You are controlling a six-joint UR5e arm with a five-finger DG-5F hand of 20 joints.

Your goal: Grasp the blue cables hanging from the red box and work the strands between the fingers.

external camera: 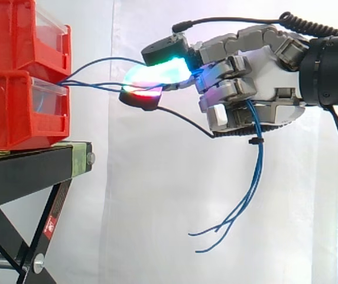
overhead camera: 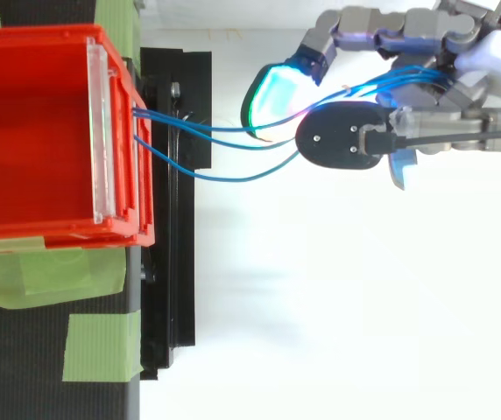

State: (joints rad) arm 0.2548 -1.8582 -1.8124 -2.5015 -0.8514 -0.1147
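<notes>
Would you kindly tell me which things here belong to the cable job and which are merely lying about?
Job in hand: blue cables; hand, pinching them; red bins they hang from.
Lying about: black stand; green tape; white curtain.

Bright, even light washes the white curtain (external camera: 157,201) and bleaches the white ground (overhead camera: 347,315) nearly featureless from above. The fingertips (external camera: 157,74) of the hand (external camera: 263,83) flare cyan and red into glare. A faint shadow lies beside the black stand (overhead camera: 176,289).
</notes>
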